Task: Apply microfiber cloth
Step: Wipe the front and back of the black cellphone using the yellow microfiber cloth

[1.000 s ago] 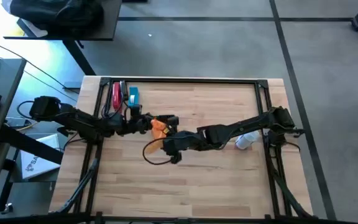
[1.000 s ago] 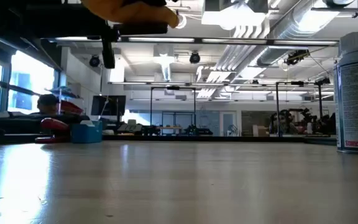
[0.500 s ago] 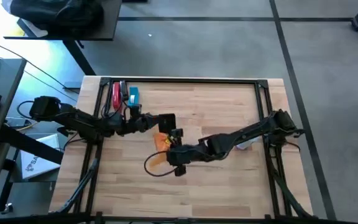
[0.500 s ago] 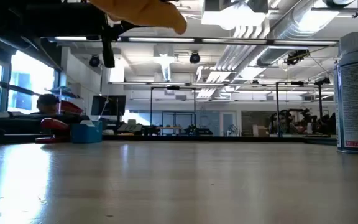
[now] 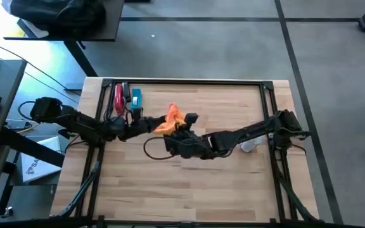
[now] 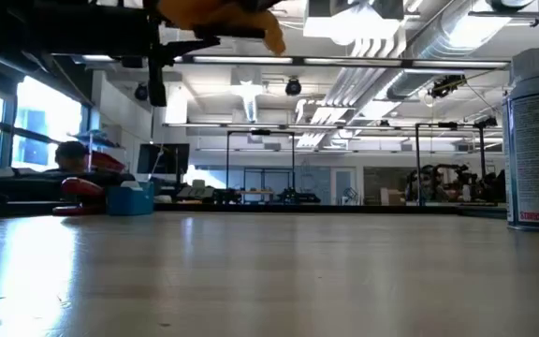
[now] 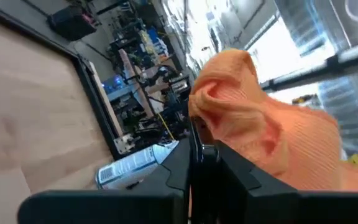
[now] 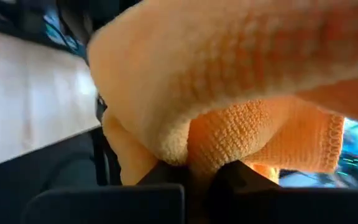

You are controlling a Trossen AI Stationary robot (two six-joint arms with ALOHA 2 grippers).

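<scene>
Although it is small, the microfiber cloth shows plainly how it will handle: it is soft, limp and light, bunched into folds and drooping wherever nothing supports it. It hangs above the bench, lifted clear of the wood, a little toward the white spray bottle from the red and blue tools at the bench's far left corner. The left gripper and the right gripper meet at the cloth from opposite sides. In the left wrist view the dark fingers are narrowed onto a fold of the orange fabric, which billows out beyond them; in the right wrist view the fingers sit close together with a thick wad of cloth pinched between them and spilling over. Both pairs therefore appear to be holding the cloth at once. Such knit fabric is grippy rather than slippery and will not break, but it has no stiffness, so a pinch on a single thin edge would let the rest sag and swing. A hold on a gathered bunch, as here, seems the safer place to take it. The spray bottle stands upright near the right arm, well apart from the cloth.
</scene>
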